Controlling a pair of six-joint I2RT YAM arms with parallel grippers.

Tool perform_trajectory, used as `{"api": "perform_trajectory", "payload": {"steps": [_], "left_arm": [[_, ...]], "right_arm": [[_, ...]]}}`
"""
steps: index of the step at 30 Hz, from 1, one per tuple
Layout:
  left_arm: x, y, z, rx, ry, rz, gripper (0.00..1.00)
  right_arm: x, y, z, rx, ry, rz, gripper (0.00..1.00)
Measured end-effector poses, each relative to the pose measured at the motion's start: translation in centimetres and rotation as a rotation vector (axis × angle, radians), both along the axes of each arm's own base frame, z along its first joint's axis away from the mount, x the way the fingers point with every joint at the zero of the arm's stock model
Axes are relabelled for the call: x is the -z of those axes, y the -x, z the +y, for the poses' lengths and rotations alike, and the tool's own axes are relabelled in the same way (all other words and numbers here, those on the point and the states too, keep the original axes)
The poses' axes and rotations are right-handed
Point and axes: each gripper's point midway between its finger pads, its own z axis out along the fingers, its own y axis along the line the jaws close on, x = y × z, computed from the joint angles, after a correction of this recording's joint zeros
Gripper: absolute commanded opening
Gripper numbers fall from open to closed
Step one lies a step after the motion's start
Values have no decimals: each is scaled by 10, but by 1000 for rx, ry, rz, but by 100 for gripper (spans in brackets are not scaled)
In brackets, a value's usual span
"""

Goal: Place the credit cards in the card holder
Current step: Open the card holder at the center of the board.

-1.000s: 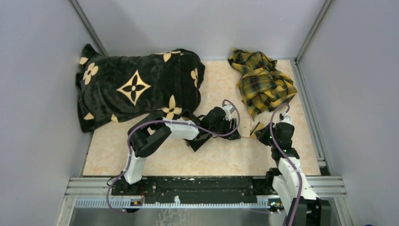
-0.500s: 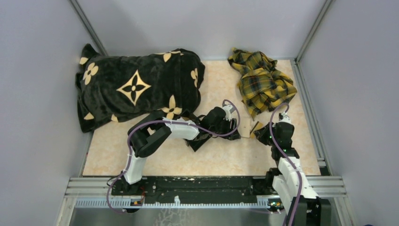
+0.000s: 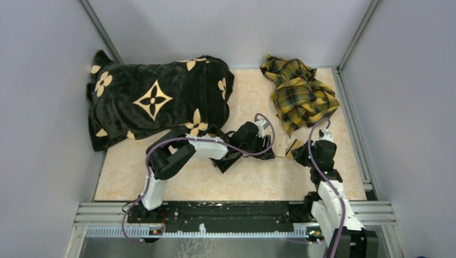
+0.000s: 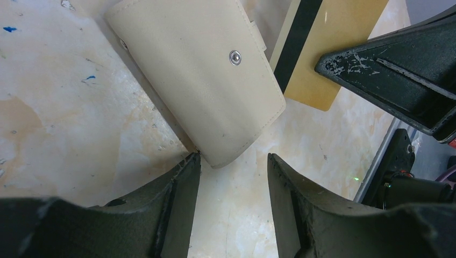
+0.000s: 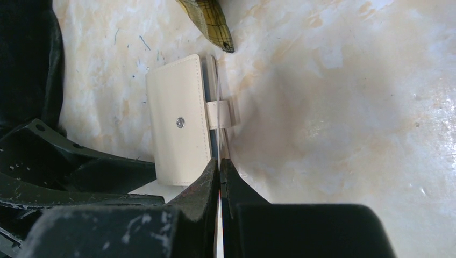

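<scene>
Between the pinched-shut fingers of my right tool (image 5: 220,164) I hold a credit card (image 4: 329,45) edge-on. Its tip sits at the tab side of the card holder (image 4: 199,80), not yet inside as far as I can tell. At the bottom of the left wrist view, my left tool (image 4: 232,161) stands parted and empty, straddling the holder's near corner. Against a second ago, it has not moved in the top view, covering the holder on the worktop (image 4: 64,123). I judge the holder braced and insertion next.
</scene>
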Motion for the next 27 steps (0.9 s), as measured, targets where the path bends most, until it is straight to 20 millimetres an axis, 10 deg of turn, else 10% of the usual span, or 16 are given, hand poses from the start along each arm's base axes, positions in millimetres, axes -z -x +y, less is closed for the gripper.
{"api": "perform_trajectory", "payload": {"steps": [27], "left_arm": [[0,0,0,0,0,0,57]], "right_arm": [[-4,2,4,-20,-13,-14,0]]}}
